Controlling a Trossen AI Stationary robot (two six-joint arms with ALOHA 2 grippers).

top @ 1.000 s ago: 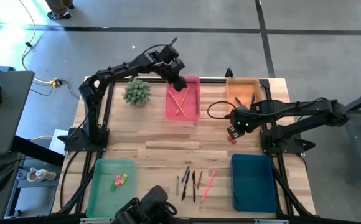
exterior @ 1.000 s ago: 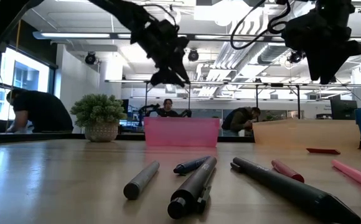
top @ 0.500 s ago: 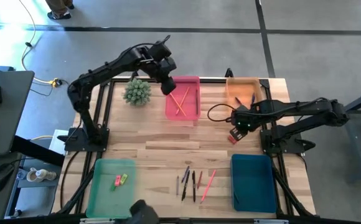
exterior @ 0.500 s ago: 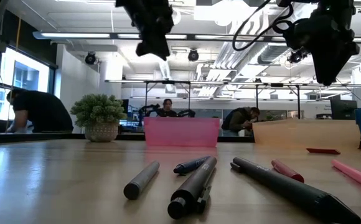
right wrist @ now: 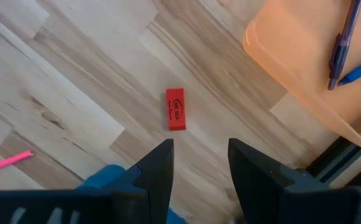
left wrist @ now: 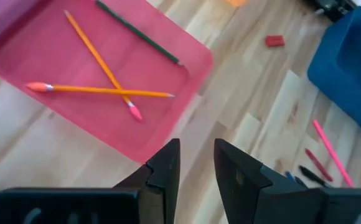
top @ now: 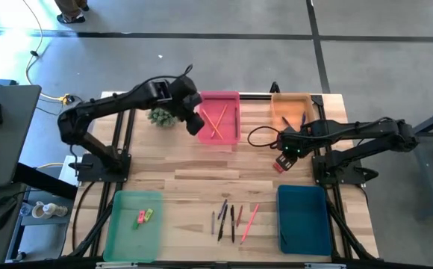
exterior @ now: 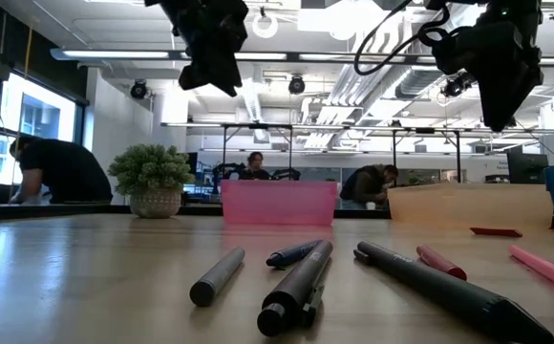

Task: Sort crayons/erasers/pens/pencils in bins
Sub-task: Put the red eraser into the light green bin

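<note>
The grey concrete floor [top: 224, 56] around the light wooden plank worktop [top: 201, 175] is crossed by dark seam lines, and a dark desk [top: 4, 134] stands beside it. Beyond, the open office has long ceiling strip lights [exterior: 115, 54], exposed white ducts [exterior: 353, 91], a bright window [exterior: 38, 129] and people seated or bent over at far desks [exterior: 258, 164].

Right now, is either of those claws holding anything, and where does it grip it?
Nothing is held. The left gripper and right gripper both show empty, open fingers.

The left gripper [top: 195, 123] is hanging high above the table, fingers slightly parted and empty. The right gripper [top: 281, 158] is hovering with fingers spread, pointing down.
</note>
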